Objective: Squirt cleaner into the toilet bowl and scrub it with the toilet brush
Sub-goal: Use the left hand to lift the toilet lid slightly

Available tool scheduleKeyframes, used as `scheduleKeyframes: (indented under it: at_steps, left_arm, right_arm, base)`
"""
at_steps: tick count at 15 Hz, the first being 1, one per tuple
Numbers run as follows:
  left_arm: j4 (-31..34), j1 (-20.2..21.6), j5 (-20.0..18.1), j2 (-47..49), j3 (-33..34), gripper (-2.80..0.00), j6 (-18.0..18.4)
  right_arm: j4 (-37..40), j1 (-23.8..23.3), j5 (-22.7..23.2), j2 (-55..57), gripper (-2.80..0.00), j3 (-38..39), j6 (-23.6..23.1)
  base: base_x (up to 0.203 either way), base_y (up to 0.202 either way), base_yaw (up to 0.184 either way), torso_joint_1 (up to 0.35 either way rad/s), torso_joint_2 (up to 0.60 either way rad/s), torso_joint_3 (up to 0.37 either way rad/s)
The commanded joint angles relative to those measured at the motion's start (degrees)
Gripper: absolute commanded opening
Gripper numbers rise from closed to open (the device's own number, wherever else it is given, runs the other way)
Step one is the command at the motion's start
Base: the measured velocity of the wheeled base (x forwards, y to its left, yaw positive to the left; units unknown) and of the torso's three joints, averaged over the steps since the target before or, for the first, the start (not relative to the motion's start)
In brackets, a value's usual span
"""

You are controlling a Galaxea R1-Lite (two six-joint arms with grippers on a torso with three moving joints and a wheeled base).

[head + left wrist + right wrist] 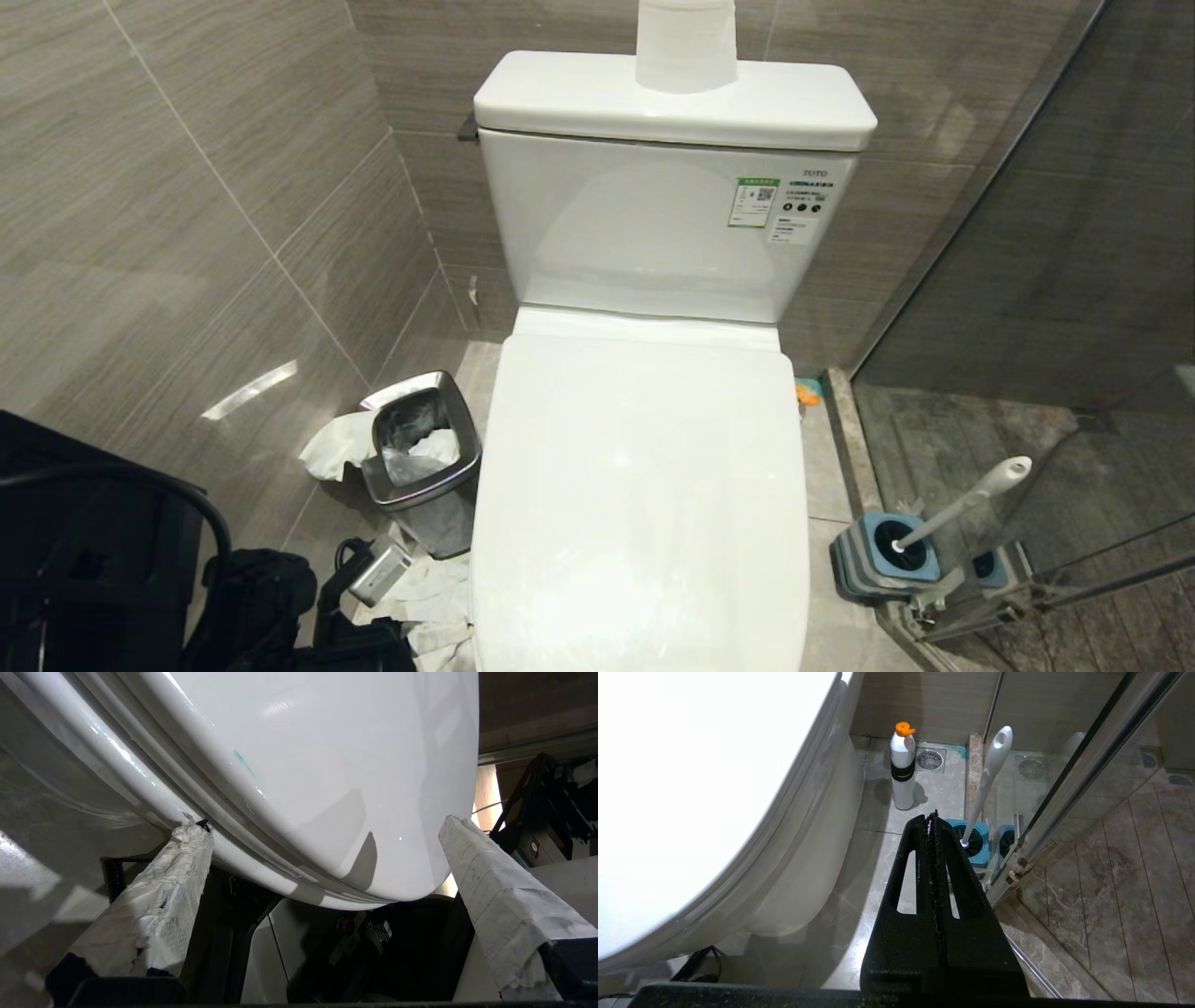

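The toilet bowl is covered by the shut white lid (639,485); only its outer wall (808,868) shows. My left gripper (323,822) is open at the lid's front left edge, its tape-wrapped fingers (187,868) standing either side of the rim, one tip touching under it. A small teal cleaner smear (243,760) marks the lid. The toilet brush (971,504) leans in its blue-and-grey holder (882,555) on the floor at the right. My right gripper (931,816) hangs shut and empty above that floor, near the holder (976,840). A white bottle with an orange cap (902,770) stands beside the toilet.
A steel waste bin (420,467) with crumpled tissue around it stands left of the toilet, close to my left arm (112,560). A glass shower partition (1074,523) and its raised sill close off the right. A paper roll (686,42) sits on the tank.
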Motion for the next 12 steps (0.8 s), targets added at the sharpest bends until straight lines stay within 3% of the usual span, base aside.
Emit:
scheduleKeyframes:
  at_steps: [1,8,12]
  left_arm:
    - [-0.38,-0.7,-0.56,0.87,0.0,0.0,0.5]
    - [0.5,-3.23,-0.25,-0.31,0.0,0.0,2.05]
    - [7.65,-4.75,-1.58,-6.51,0.0,0.0,2.0]
  right_arm:
    - [-0.06,0.02,0.0,0.05,-2.8,0.0,-0.01]
    - [0.02,0.02,0.0,0.05,-2.8,0.0,-0.01]
    - [0.02,0.02,0.0,0.05,-2.8,0.0,-0.01]
  base:
    - [0.0,0.0,0.0,0.0,0.0,0.0]
    - [0.0,0.0,0.0,0.0,0.0,0.0]
    - [0.0,0.0,0.0,0.0,0.0,0.0]
